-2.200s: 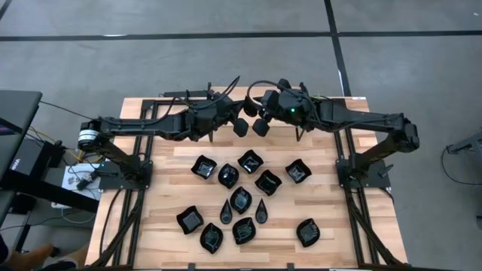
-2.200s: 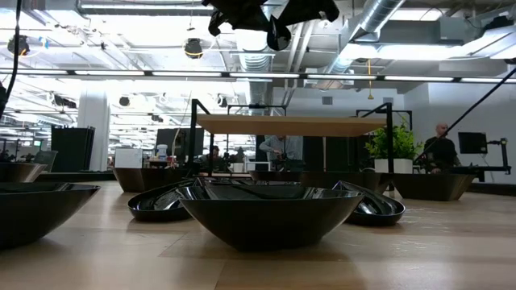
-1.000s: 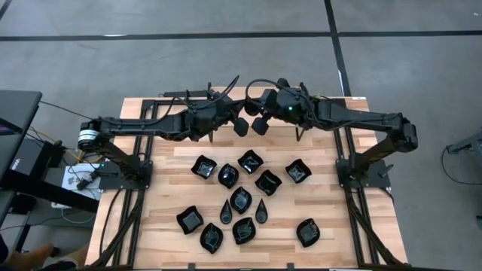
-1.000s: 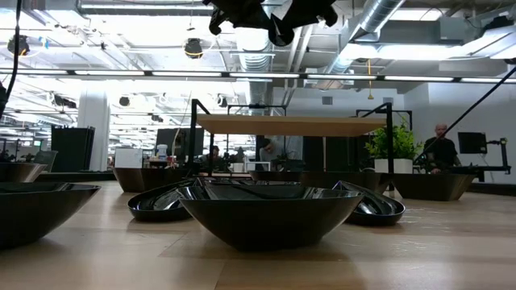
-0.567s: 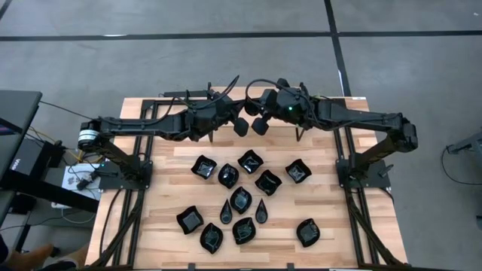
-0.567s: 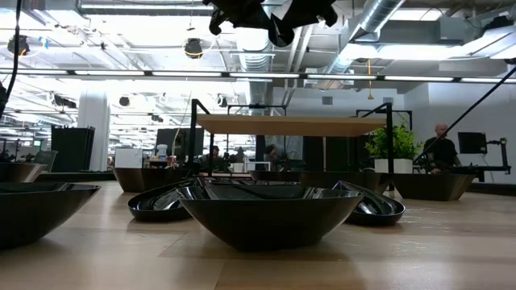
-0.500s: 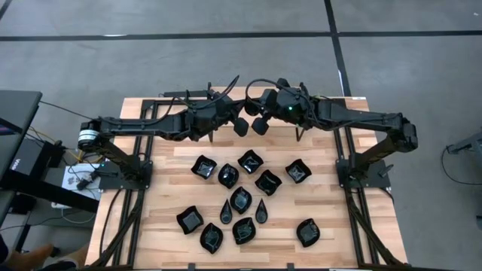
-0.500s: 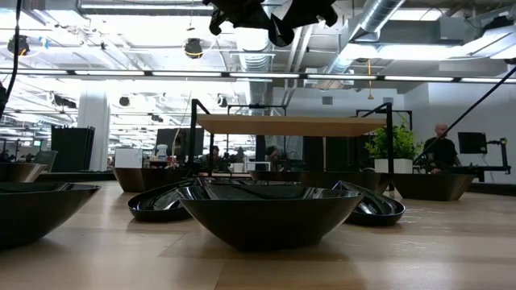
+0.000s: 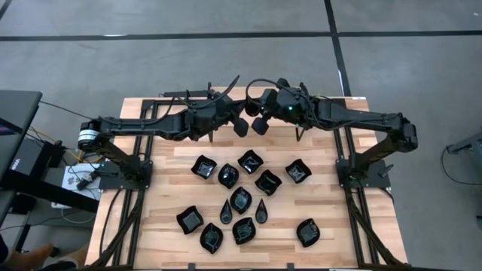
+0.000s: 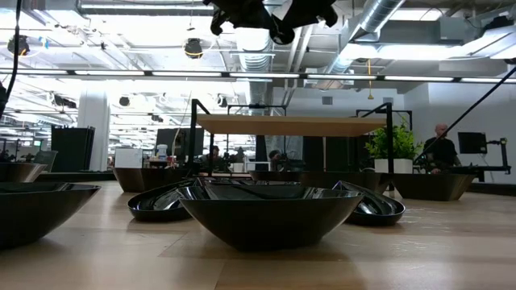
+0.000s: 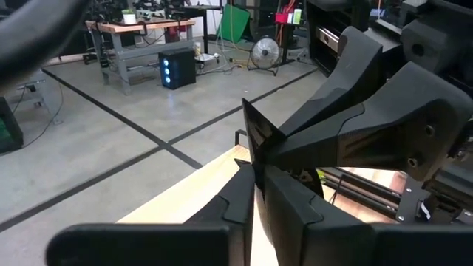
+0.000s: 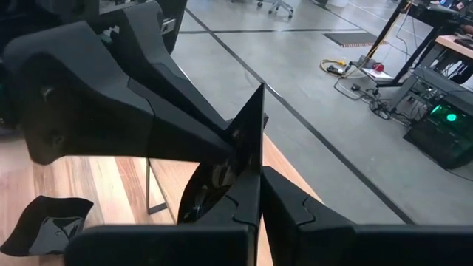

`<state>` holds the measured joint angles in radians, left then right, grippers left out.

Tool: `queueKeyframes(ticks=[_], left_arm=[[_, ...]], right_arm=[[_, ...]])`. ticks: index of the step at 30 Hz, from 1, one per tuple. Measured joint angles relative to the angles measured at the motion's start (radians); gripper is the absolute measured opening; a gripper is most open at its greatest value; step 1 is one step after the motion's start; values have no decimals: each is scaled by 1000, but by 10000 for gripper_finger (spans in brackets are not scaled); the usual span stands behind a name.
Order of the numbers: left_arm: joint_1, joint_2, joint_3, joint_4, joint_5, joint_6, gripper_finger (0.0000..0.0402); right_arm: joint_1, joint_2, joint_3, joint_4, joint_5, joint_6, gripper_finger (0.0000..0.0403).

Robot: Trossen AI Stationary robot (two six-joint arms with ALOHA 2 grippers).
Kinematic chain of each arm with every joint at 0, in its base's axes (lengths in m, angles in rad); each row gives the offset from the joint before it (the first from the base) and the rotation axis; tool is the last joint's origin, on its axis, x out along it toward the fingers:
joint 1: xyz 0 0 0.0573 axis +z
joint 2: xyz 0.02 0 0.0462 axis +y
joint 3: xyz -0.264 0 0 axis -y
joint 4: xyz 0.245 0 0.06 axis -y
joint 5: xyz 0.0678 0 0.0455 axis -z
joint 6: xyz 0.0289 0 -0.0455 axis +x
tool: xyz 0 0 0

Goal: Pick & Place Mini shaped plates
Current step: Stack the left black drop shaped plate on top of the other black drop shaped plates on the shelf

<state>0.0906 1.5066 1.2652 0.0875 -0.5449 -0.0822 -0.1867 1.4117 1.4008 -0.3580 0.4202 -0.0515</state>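
Several glossy black mini shaped plates (image 9: pixel 240 199) rest bottom-down on the wooden table (image 9: pixel 166 188). One more plate (image 12: pixel 250 140) stands on edge high above the table's far middle, between my two grippers, which meet tip to tip. My left gripper (image 11: pixel 255 185) comes from the table's left and my right gripper (image 12: pixel 260 199) from its right. Both are shut on this plate. From overhead they appear as left gripper (image 9: pixel 239 126) and right gripper (image 9: pixel 260 123). The low view shows them at its top (image 10: pixel 270 16). My left gripper pinches the raised plate's rim (image 11: pixel 253 159) between its two fingertips, coming nearly level from the table's left. The plate stands on edge, lifted clear of the table. My right gripper pinches the same plate's opposite rim (image 12: pixel 255 174) between its two fingers, coming from the table's right and slanting slightly down. The plate rises on edge ahead of the fingers, clear of the table.
The resting plates fill the table's middle and near half, from one at the far left of the group (image 9: pixel 203 167) to one at the near right (image 9: pixel 307 232). A raised wooden shelf on a black frame (image 10: pixel 294 123) stands at the far edge. Bare wood lies along the left and right sides.
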Motion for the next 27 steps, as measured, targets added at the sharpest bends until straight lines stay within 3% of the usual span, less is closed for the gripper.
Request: queueKeyframes(ticks=[10,18,27], left_arm=[[-2,-11,0,5,3,24,115],[-2,-101,-4,-30,-1,101,180],[-2,-260,-194,-45,-4,-25,195]], right_arm=[[0,0,1,1,-1,0,3],[-20,0,1,-22,14,0,3],[-152,-43,1,-212,4,87,4]])
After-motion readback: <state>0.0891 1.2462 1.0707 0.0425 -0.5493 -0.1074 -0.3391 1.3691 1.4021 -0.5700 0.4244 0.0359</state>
